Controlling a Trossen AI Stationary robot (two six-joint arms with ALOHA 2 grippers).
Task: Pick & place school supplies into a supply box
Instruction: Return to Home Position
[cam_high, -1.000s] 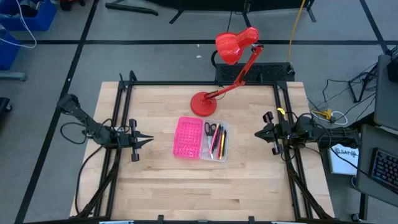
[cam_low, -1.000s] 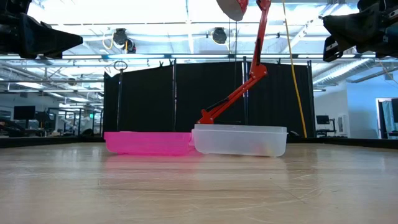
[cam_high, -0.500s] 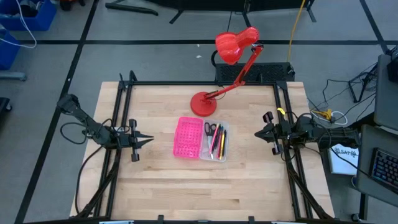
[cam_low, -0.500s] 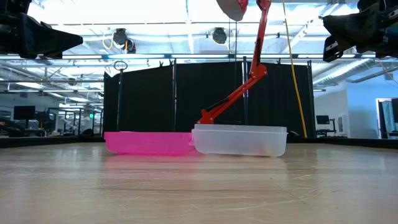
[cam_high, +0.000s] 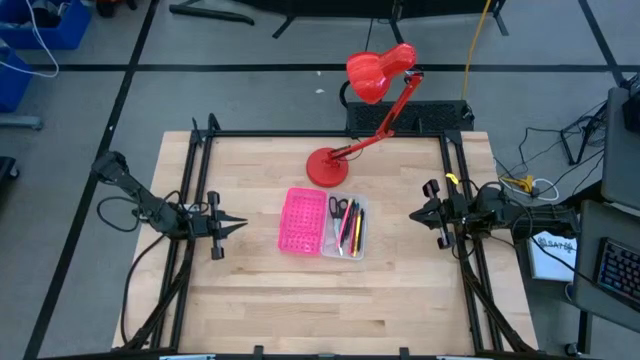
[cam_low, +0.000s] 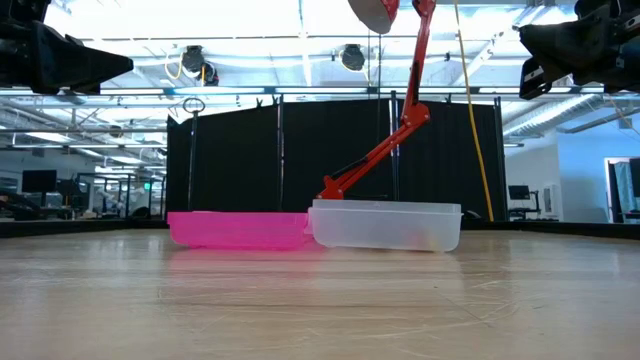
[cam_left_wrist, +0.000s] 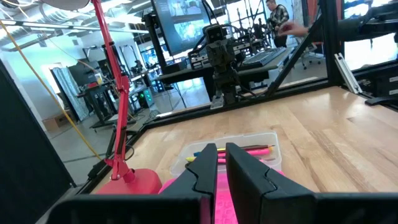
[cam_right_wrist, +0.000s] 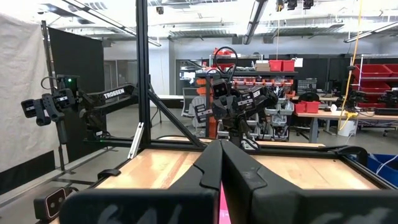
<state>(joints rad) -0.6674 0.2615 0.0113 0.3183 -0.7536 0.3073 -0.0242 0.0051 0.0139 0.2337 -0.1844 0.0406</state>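
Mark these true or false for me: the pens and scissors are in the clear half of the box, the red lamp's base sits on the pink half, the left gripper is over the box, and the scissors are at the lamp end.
1. The pens and scissors lie in the clear half. True.
2. The lamp base sits on the pink half. False: it stands on the table behind the box, apart from it.
3. The left gripper is over the box. False: it is out toward the table's left side, and the right gripper toward the right side, both holding nothing.
4. The scissors lie at the lamp end of the clear half. True.
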